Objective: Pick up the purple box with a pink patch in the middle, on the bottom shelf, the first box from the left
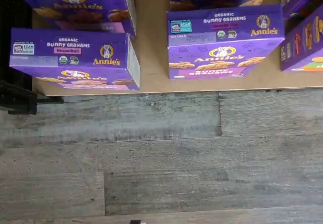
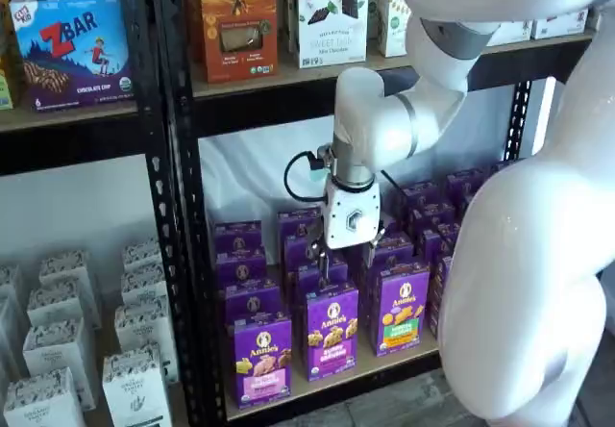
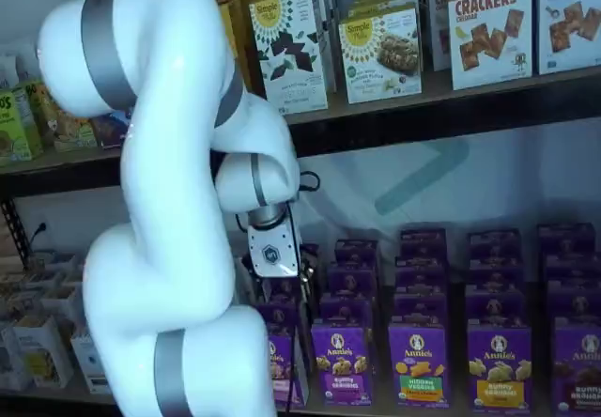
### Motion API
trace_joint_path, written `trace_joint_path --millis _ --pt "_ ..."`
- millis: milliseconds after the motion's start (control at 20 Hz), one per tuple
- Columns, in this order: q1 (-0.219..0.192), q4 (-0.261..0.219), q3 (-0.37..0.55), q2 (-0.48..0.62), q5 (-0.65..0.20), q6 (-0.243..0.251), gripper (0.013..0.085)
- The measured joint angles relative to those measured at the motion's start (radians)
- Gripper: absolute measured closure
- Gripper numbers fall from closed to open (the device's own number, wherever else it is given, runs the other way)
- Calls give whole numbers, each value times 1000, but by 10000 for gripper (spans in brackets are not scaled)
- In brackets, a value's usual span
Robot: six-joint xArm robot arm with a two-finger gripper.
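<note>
The gripper (image 2: 327, 271) hangs over the purple box (image 2: 262, 358)'s row; its fingers are wide open. It may grab the neighbouring carton (image 2: 332, 329).

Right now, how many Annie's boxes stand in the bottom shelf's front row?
5 in a shelf view: the purple box, half behind the arm, then four boxes rightward. More may hide beyond the edge.

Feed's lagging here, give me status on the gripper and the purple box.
Gripper above the front row, fingers wide open. Purple box upright, untouched, bottom shelf front. Nothing blocking.
</note>
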Motion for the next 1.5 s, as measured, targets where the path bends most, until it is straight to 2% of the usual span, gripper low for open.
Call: trace_joint_path --millis 600,950,1100,1250,1500 --pt "36 -25 -57 140 -72 59 130" --pt "57 -66 -93 221 -115 117 130" --pt "64 -51 -110 252 -137 112 130" --pt "69 -81 -133 283 -157 145 130" --pt "81 -44 -187 335 -149 122 130"
